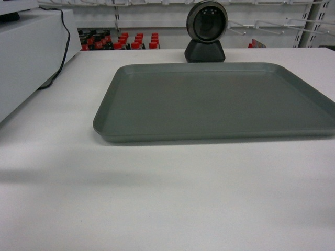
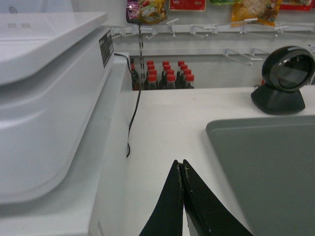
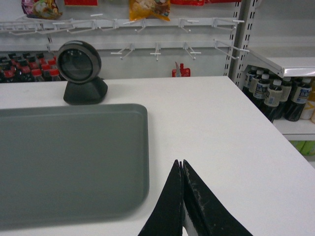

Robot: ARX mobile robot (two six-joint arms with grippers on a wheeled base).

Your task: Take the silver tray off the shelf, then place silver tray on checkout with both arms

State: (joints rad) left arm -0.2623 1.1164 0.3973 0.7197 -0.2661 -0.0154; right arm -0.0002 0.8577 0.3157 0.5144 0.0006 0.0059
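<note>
On the checkout (image 1: pixel 63 198), toward its far edge, the dark gray tray (image 1: pixel 220 102) is seen lying flat and empty, its far rim just in front of a black dome-shaped scanner (image 1: pixel 206 31). Neither gripper appears in the head view; in the wrist views the left gripper (image 2: pixel 183 164) is closed on nothing over bare counter just beside the tray's left rim, and the right gripper (image 3: pixel 180 164) is likewise clenched empty just off the right rim. The placing is judged done. Trouble could come from a careless retreat: a closed fingertip swept inward could catch the low rim and slide the tray against the scanner. On the left, the white machine (image 2: pixel 49 98) and its black cable (image 2: pixel 133 113) could be snagged if that arm swung outward.
</note>
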